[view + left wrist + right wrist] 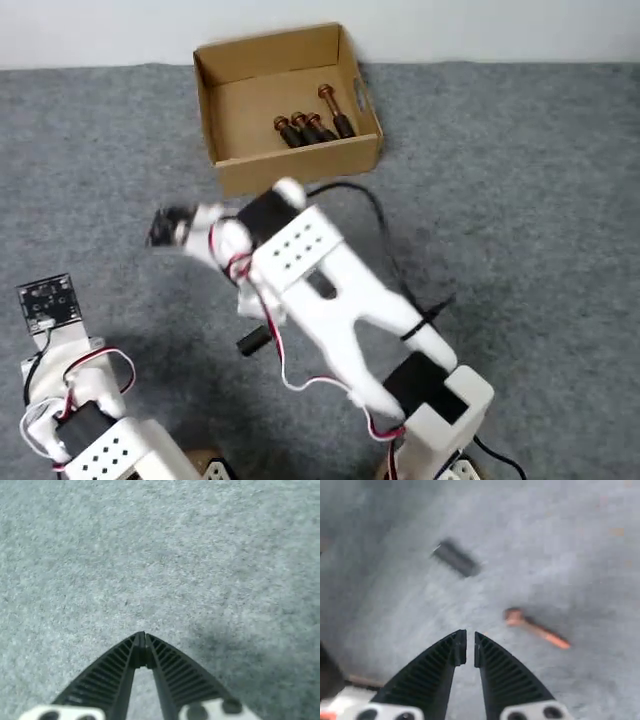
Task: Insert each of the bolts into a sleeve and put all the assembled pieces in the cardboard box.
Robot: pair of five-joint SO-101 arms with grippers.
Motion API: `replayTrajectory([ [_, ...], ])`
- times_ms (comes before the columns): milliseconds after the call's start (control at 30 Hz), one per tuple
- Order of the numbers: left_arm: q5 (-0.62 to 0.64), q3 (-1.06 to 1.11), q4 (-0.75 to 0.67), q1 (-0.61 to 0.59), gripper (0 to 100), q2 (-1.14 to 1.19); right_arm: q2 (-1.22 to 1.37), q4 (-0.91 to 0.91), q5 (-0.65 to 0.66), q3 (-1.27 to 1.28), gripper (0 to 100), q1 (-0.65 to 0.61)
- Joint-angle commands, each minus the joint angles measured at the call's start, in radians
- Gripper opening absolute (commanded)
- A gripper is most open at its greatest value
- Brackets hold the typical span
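Two white plastic arms (345, 295), black servo blocks (268, 212), red-and-white cables (240, 266), ribbed black wedge-shaped jaws, perforated white panels (296, 248)

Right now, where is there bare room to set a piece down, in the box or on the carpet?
The brown cardboard box has its left half bare; the copper-and-black assembled pieces crowd its right side. The grey carpet right of it is open. By the white right arm it is tighter: a black cylindrical sleeve and a copper bolt lie there.
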Motion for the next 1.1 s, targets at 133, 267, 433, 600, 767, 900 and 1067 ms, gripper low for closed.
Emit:
replayTrajectory([
  [133, -0.011, -0.045, 0.003, -0.009, 0, -0.009, 0.038, -0.097, 0.034, 0.046, 25.7, -0.081],
  [267, -0.011, -0.045, 0.005, -0.009, 0, -0.009, 0.133, -0.147, 0.098, 0.046, 23.2, -0.11],
  [433, -0.012, -0.047, 0.002, -0.009, 0, -0.009, 0.231, -0.208, 0.101, 0.044, 23.2, -0.116],
  [600, -0.017, -0.048, 0.002, -0.009, 0, -0.009, 0.309, -0.278, 0.101, 0.044, 23.2, -0.114],
  [767, -0.051, -0.048, 0.002, -0.011, 0, -0.009, 0.369, -0.331, 0.103, 0.044, 23.2, -0.114],
  [900, -0.055, -0.065, 0.005, -0.011, 0, -0.009, 0.407, -0.366, 0.103, 0.043, 23.1, -0.113],
  [1067, -0.055, -0.09, 0.005, -0.011, 0, -0.009, 0.43, -0.381, 0.103, 0.041, 23.0, -0.102],
])
